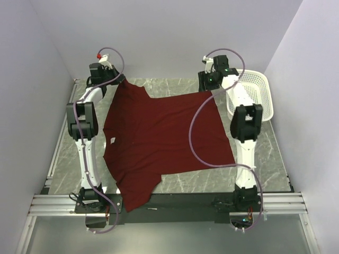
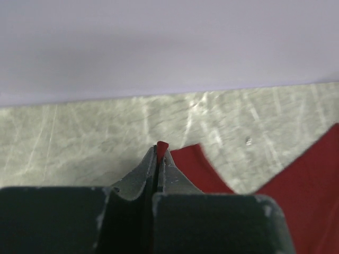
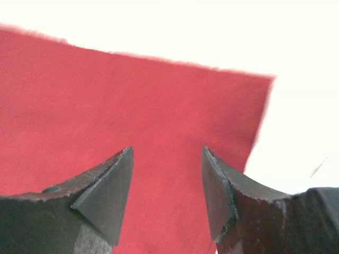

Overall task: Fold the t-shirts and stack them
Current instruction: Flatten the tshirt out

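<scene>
- The shirt (image 1: 164, 137) lies spread flat across the bench (image 1: 270, 159), with its near left corner spilling over the bench's near edge.
- The left claw (image 2: 160, 151) is pinched together on the shirt's far left corner, and a red sliver shows between its tips.
- The right claw (image 3: 167, 159) stands apart above the far right corner, near the basket (image 1: 254, 98).
- Strips of bench show along the shirt's left, right and far edges.

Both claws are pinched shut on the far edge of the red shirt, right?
No. Only the left gripper is shut on the maroon t-shirt. The right wrist view shows the right gripper open above it.
</scene>
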Robot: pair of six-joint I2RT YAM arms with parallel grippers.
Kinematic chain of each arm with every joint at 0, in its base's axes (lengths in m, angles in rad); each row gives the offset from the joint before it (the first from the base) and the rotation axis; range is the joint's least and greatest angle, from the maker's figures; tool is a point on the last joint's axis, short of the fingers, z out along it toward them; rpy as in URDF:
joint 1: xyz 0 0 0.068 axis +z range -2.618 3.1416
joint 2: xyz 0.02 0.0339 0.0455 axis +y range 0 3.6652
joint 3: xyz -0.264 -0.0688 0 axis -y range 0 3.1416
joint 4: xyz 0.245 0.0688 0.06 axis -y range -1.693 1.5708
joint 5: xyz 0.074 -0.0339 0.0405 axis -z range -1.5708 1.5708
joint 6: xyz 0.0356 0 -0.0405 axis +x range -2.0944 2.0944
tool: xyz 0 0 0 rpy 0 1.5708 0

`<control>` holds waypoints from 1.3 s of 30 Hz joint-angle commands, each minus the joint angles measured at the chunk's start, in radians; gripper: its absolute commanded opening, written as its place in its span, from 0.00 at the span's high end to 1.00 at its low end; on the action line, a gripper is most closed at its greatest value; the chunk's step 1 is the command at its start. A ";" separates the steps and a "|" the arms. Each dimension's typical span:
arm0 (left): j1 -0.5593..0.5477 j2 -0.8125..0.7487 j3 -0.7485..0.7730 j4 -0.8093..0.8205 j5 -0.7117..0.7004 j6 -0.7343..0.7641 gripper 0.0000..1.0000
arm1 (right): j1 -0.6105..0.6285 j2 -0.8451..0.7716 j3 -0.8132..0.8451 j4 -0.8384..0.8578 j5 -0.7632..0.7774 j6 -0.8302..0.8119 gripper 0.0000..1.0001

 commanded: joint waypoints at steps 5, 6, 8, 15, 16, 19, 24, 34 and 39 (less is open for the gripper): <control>-0.001 -0.112 -0.043 0.104 0.051 -0.008 0.99 | 0.027 0.206 0.269 -0.016 0.381 0.135 0.42; -0.001 -0.112 -0.047 0.110 0.052 -0.017 0.99 | 0.027 0.197 0.243 0.010 0.416 0.132 0.43; -0.001 -0.109 -0.054 0.123 0.060 -0.025 0.99 | 0.026 0.200 0.215 0.050 0.436 0.117 0.43; 0.002 -0.086 -0.037 0.126 0.075 -0.046 0.99 | 0.017 0.289 0.333 0.027 0.429 0.127 0.46; 0.002 -0.083 -0.037 0.127 0.078 -0.048 0.99 | 0.017 0.294 0.336 0.029 0.424 0.136 0.46; 0.005 -0.079 -0.034 0.127 0.080 -0.052 0.99 | 0.017 0.320 0.347 0.022 0.418 0.155 0.48; 0.016 -0.065 -0.026 0.135 0.088 -0.075 0.99 | -0.015 0.347 0.354 0.012 0.407 0.169 0.51; 0.017 -0.056 -0.026 0.144 0.108 -0.097 0.99 | -0.048 0.377 0.373 0.039 0.371 0.127 0.51; 0.017 -0.079 -0.063 0.143 0.111 -0.089 0.99 | -0.046 0.384 0.385 0.024 0.318 0.104 0.51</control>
